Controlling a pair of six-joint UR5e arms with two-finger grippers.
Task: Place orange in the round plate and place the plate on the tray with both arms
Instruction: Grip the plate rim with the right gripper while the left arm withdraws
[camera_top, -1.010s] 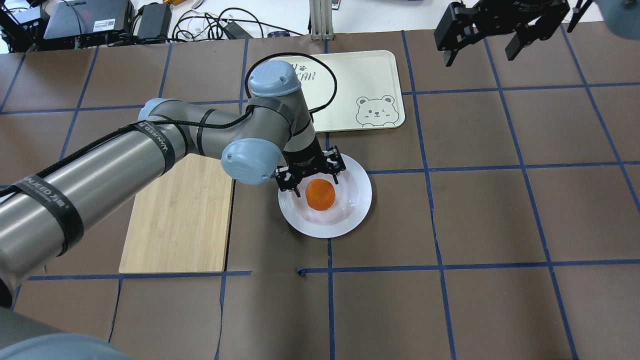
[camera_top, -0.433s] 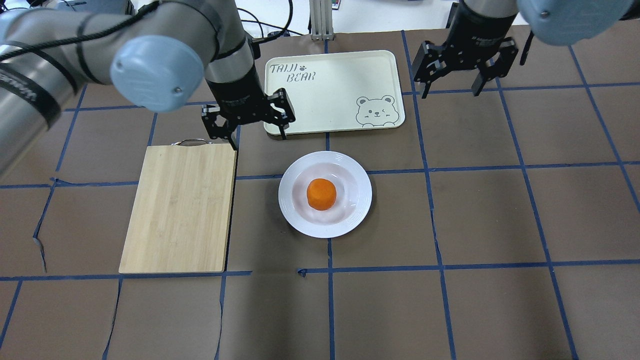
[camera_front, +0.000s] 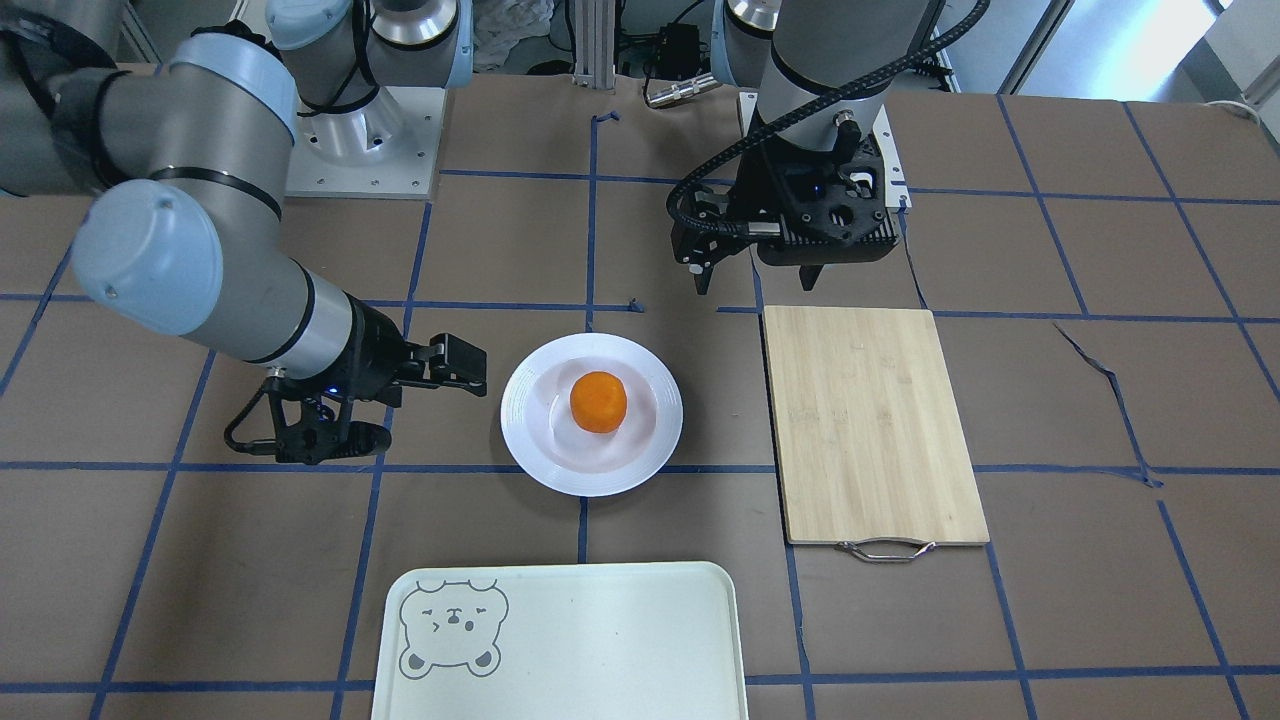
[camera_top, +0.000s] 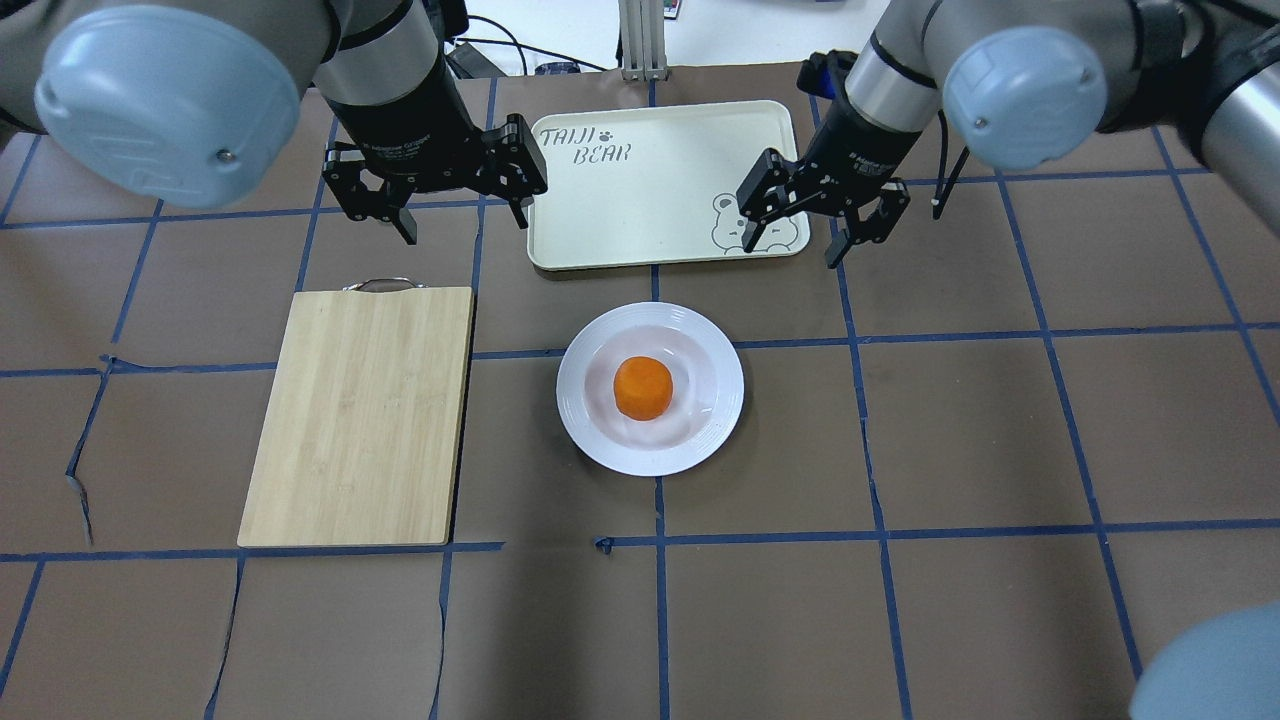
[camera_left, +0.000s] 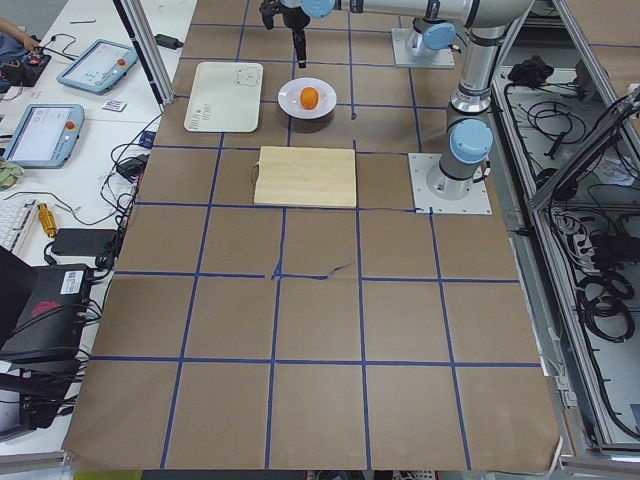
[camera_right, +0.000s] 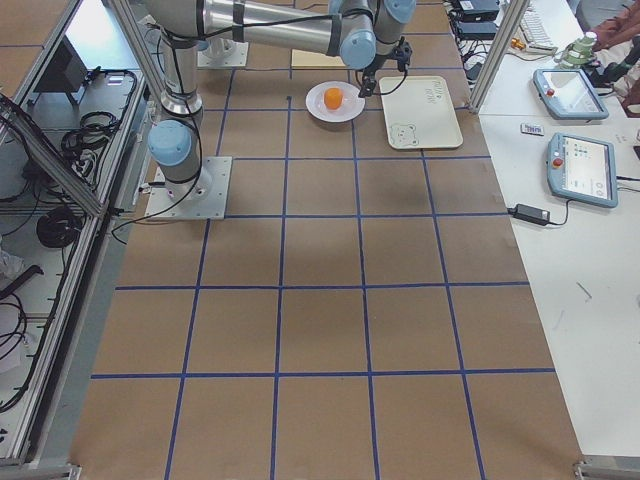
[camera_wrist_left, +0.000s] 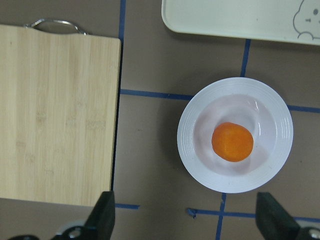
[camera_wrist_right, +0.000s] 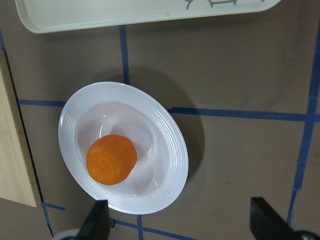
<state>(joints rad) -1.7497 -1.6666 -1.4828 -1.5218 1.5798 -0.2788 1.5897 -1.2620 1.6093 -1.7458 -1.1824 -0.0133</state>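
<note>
Your left tool (camera_top: 462, 222) hangs spread and empty beyond the round plate (camera_top: 598, 440), on the side of the bamboo cutting board (camera_top: 360, 420). The orange (camera_top: 641, 388) sits in that plate's well, so I judge the first step done. Your right tool (camera_top: 790, 250), also spread and empty, hovers beyond the plate's other side at the edge of the tray (camera_top: 660, 190), the pair seemingly staged to take the rim from both sides.

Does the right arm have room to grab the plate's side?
Probably yes. The right gripper, jaws open, hangs beside the round plate with nothing between them; the orange sits mid-plate, off the rim.
</note>
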